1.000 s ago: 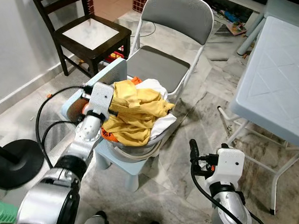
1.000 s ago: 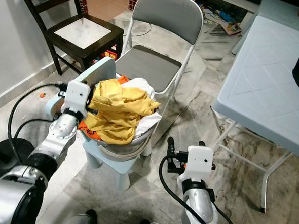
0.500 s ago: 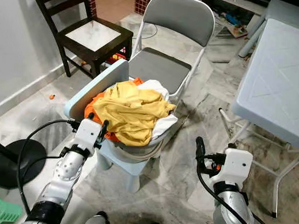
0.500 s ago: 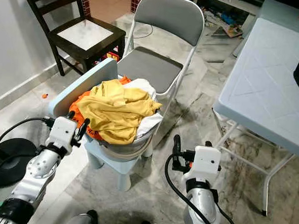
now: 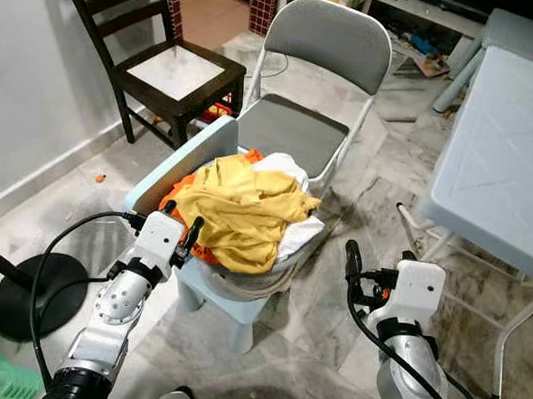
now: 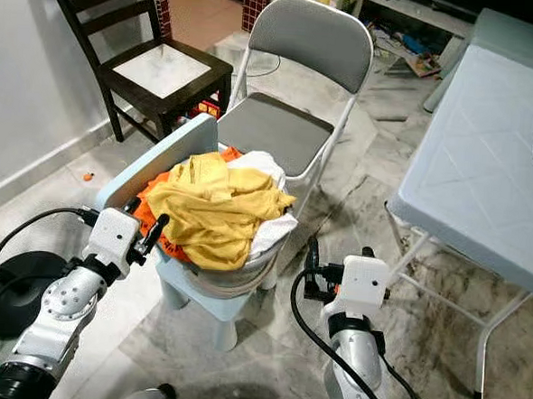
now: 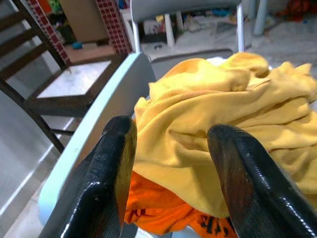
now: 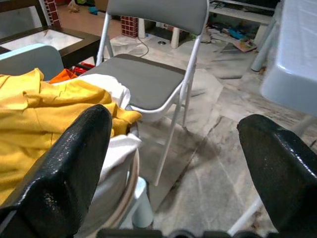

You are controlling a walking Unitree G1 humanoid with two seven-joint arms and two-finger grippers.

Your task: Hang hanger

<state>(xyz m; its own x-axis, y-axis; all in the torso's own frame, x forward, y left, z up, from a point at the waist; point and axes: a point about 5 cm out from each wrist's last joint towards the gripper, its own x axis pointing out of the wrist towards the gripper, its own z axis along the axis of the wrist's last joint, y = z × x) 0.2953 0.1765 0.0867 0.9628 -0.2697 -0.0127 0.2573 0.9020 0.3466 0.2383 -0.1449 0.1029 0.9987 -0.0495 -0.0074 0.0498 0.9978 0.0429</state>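
A heap of clothes fills a white basket [image 5: 260, 277]: a yellow garment [image 5: 243, 212] on top, orange cloth [image 7: 163, 210] below, white cloth [image 5: 282, 167] behind. The basket stands on a small light-blue chair [image 5: 183, 163]. No hanger can be made out. My left gripper [image 5: 182, 223] hovers at the heap's near left side, open and empty; in the left wrist view its fingers [image 7: 116, 173] frame the yellow garment. My right gripper [image 5: 376, 259] is low to the right of the basket, open and empty, with its fingers [image 8: 64, 183] spread wide.
A grey folding chair [image 5: 307, 130] stands right behind the basket, and a dark wooden chair [image 5: 175, 72] is at the back left by the wall. A white plastic table [image 5: 504, 169] fills the right. A black round stand base [image 5: 30, 289] lies on the marble floor at the left.
A second ago my left gripper was up against the yellow garment; it has drawn back and down to the chair's near left side. The camera has shifted slightly; the right gripper has barely moved.
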